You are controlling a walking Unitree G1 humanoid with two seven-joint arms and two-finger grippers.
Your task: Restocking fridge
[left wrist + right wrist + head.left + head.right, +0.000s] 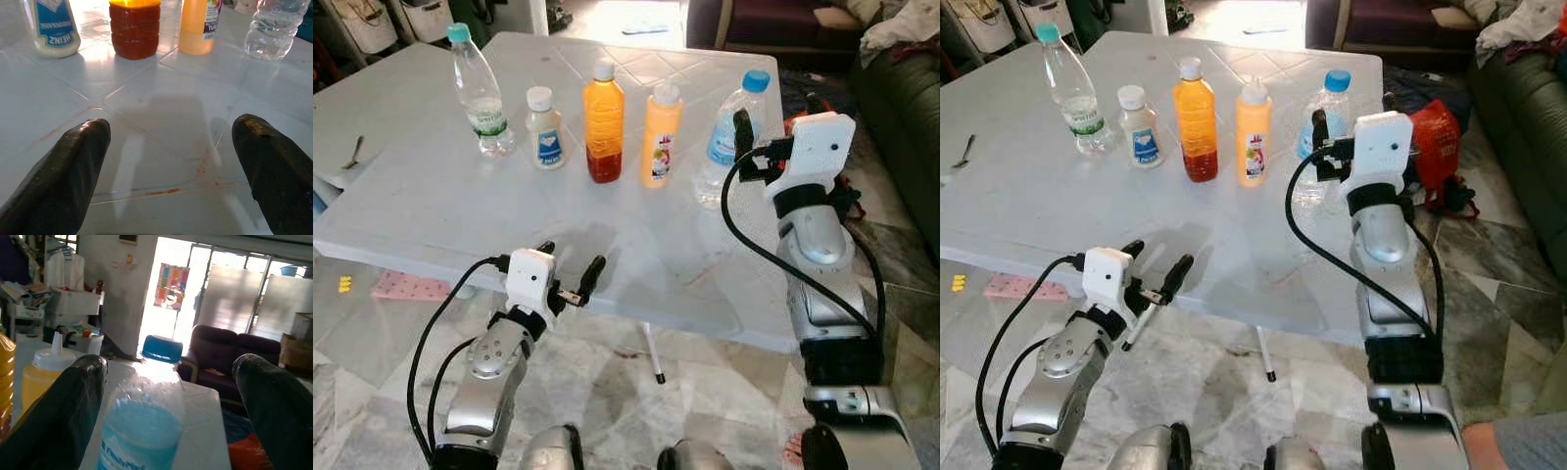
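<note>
The right gripper (168, 411), fingers apart, faces a blue-capped water bottle (732, 132) on the white table (431, 206); the left gripper (571, 271), also spread, hovers at the near edge.

Silver jointed arms — white wrist blocks, looping black cables, long black fingers (63, 171).

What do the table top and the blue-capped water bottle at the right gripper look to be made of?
The table looks like moulded white plastic with a semi-gloss finish: it carries a pressed tile pattern and soft reflections of the bottles. The water bottle looks like thin clear plastic, see-through with ribbed walls, a blue screw cap and a blue label. The right gripper, open, has it ahead of its fingertips.
</note>
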